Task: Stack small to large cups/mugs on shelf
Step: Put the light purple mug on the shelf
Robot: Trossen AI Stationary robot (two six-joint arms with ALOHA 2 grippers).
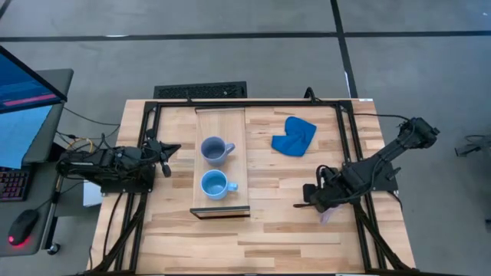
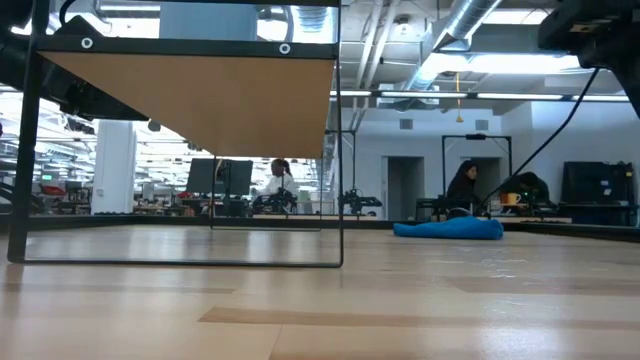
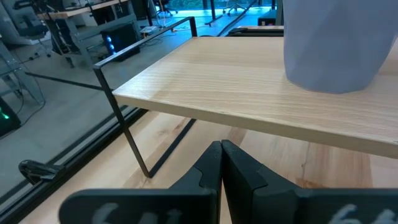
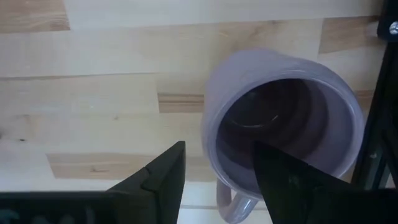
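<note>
Butcher-block tabletop with the shelf raised on it; two mugs are seen on the shelf.
Slate mug at 12, sky-blue mug at 6. Right gripper is spread astride the lilac mug rim; left gripper is pressed shut beside the shelf.

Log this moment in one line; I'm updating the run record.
left gripper: shut, idle | right gripper: open over pale lilac ceramic mug | light-wood shelf board: two blue mugs

No text, label, brand, number or sign can be read in any view
</note>
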